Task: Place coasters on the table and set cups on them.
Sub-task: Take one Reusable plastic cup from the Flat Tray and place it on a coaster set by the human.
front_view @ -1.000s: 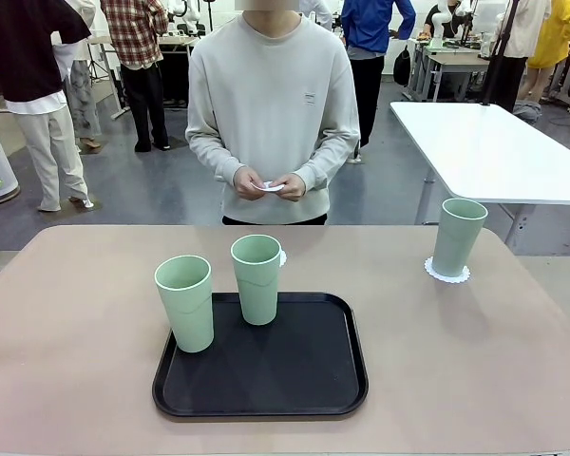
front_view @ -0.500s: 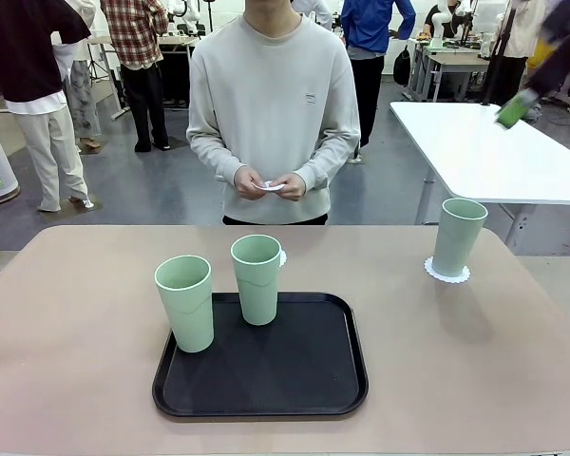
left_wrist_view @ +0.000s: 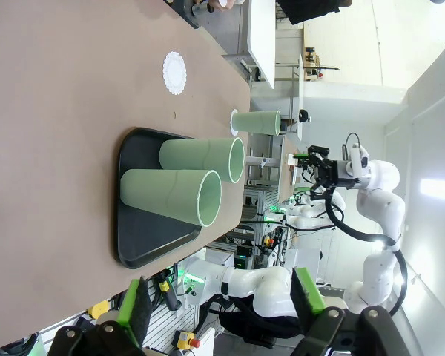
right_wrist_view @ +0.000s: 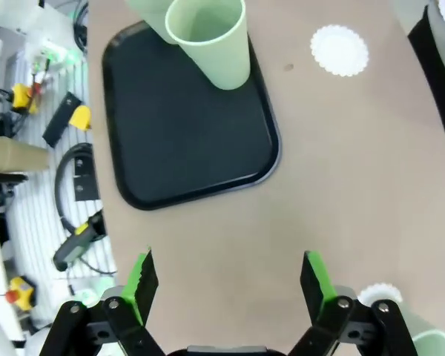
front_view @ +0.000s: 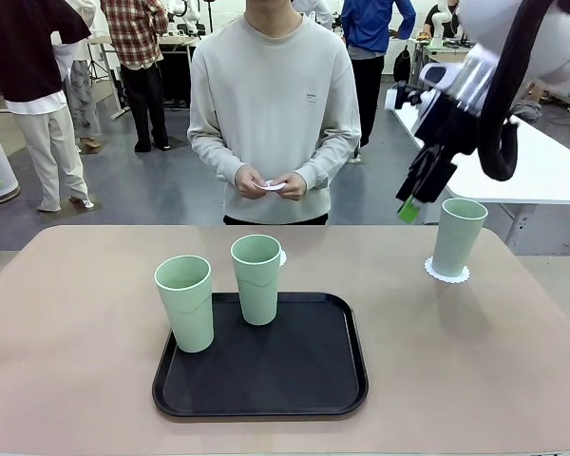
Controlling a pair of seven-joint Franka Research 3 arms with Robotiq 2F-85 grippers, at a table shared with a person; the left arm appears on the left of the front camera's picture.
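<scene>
At the far right of the table one mint cup stands on its paper doily, so one set of three is done. The front-left cup and the rear cup wait on the black tray. A second doily lies bare just behind the tray. A third doily is in the person's hands. The right gripper, wide and empty, hangs near the mint cup and could knock it. The left gripper is wide and empty too.

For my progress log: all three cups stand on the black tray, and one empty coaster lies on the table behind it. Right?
No: only the left cup and middle cup stand on the black tray; the front view shows the third cup on a coaster at the table's right. One empty coaster does lie behind the tray.
</scene>
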